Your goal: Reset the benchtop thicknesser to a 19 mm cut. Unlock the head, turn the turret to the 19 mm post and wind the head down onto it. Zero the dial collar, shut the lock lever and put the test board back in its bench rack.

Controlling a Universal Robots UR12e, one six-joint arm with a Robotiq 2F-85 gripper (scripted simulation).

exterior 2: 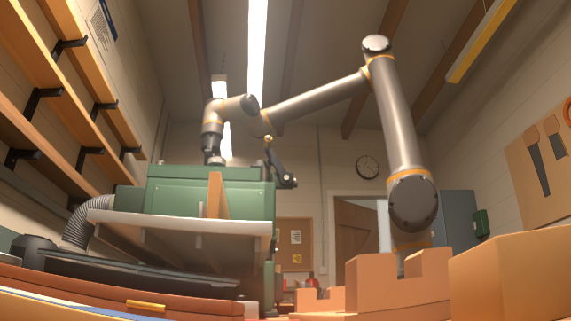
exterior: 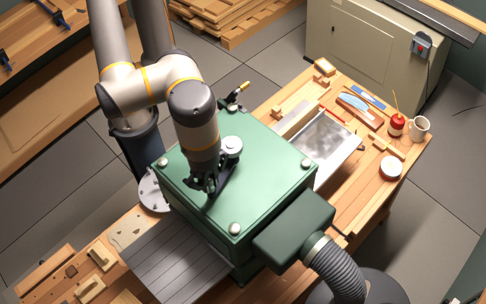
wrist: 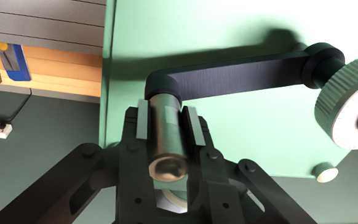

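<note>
A dark crank arm (wrist: 233, 72) lies flat on the green thicknesser head (exterior: 236, 179) and joins the knurled dial collar (wrist: 338, 114) to an upright steel crank handle (wrist: 167, 135). I grip that crank handle in my closed gripper (wrist: 167, 121), above the head's near half (exterior: 211, 186). The lock lever (exterior: 237, 91) with its yellow knob rises at the machine's far corner. The test board (exterior: 299, 118) rests on the steel outfeed table (exterior: 324, 141), beside the bench rack (exterior: 301, 96).
A white mug (exterior: 418, 128), a red glue bottle (exterior: 396, 124) and a round tin (exterior: 390, 167) stand at the bench's right end. A dust hose (exterior: 337, 269) leaves the dark hood. The ribbed infeed table (exterior: 172, 258) juts out in front.
</note>
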